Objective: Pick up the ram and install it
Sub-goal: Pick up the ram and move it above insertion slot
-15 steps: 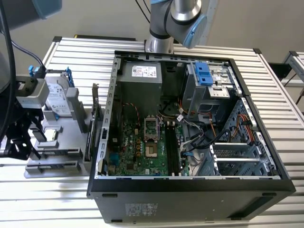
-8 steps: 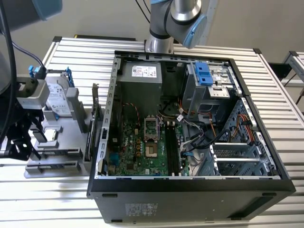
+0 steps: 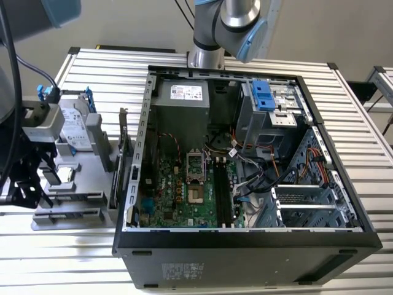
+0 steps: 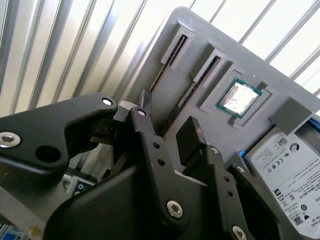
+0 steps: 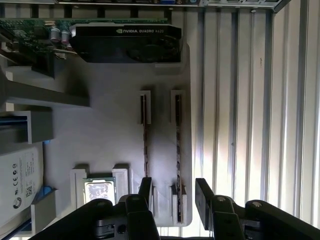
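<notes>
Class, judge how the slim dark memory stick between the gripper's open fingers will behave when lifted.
The slim dark memory stick, a thin flat board, probably lifts stiff and light. It stands on edge only because slots in the grey holder brace it, so it would likely tip once freed.

Tray (image 5: pixel 110 130): smooth matt grey plastic. Table (image 5: pixel 250 100) under tray: ribbed bare metal, glossy. Chip (image 5: pixel 98 189) on tray: shiny metal lid. Gripper (image 5: pixel 174 191): matt black. Ram (image 5: pixel 177 145): dull dark edge.

The hand (image 5: pixel 174 183), fingers apart, hovers over the ram (image 5: pixel 178 145) slotted in a gray holder (image 5: pixel 100 130).
</notes>
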Controlling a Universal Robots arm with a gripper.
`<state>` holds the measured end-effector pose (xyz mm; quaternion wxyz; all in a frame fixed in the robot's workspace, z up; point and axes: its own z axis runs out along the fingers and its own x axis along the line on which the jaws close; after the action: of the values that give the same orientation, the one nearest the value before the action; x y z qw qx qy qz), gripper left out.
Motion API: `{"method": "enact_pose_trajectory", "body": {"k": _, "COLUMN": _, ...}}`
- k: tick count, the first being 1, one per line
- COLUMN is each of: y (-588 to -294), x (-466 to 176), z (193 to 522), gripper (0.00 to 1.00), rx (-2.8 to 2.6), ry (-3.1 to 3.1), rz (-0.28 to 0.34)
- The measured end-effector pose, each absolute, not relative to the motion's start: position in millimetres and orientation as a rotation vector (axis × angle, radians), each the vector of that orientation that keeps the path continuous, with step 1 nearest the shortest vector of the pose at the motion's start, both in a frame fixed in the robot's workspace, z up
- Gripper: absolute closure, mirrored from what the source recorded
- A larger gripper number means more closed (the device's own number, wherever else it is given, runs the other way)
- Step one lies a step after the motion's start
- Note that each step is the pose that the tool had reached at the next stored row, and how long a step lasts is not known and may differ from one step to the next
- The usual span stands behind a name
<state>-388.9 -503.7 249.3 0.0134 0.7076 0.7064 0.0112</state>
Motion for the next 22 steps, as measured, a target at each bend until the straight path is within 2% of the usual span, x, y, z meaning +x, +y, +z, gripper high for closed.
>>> {"method": "enact_pose_trajectory", "body": {"k": 22, "y": -503.7, "x": -388.9, "z": 244.9, "gripper": 0.00, "rx": 2.202, "ry": 2.198, "rz": 0.029}}
